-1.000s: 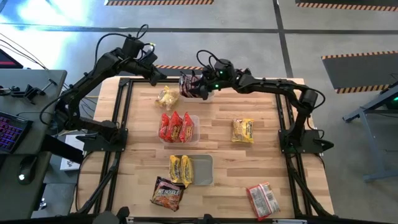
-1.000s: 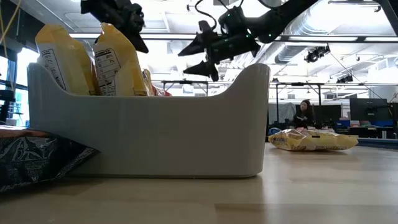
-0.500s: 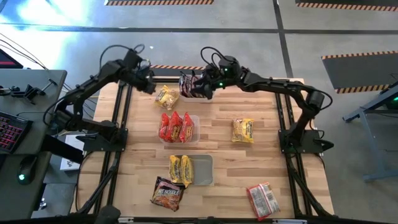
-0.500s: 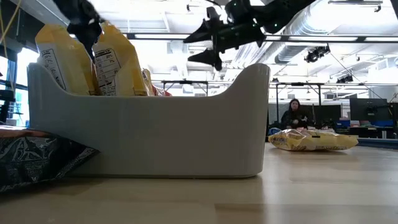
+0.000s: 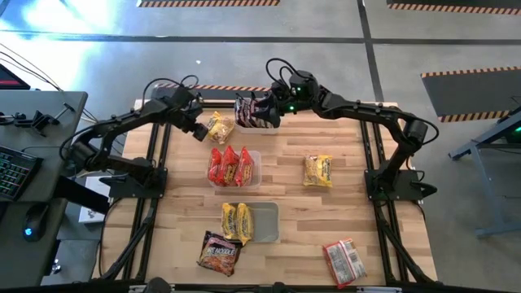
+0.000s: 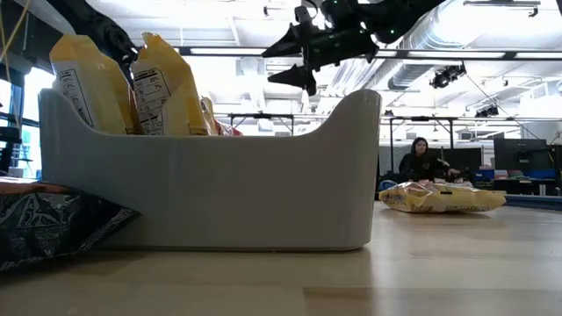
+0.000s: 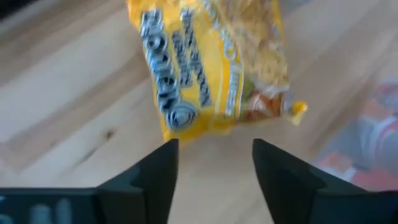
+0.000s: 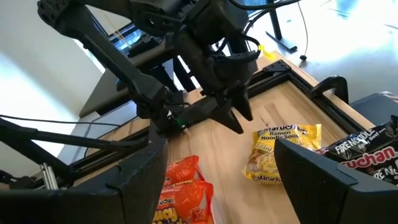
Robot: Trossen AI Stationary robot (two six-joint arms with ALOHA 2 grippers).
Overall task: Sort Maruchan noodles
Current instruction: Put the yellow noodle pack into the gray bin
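Observation:
A loose yellow Maruchan noodle packet (image 5: 218, 126) (image 7: 211, 62) lies flat on the table near its far left. My left gripper (image 5: 200, 132) (image 7: 214, 158) hangs open just left of and above it, tipped down, touching nothing; the right wrist view shows it too (image 8: 235, 117). My right gripper (image 5: 273, 102) (image 8: 230, 180) stands open, high over the far tub of dark packets (image 5: 256, 111). Red packets (image 5: 232, 165) stand in the middle tub. Yellow ones (image 5: 238, 221) (image 6: 167, 88) stand in the near tub (image 6: 211, 175).
Loose packets lie flat on the table: a yellow one (image 5: 317, 171) (image 6: 439, 197) at the right, a dark one (image 5: 218, 252) at the near edge, and a red one (image 5: 344, 260) at the near right. A person (image 6: 421, 162) sits far behind the table.
My left gripper has come down steeply from above the far-left corner toward the loose yellow packet, tipping further downward. My right gripper has risen a little over the far tub. No packet has moved.

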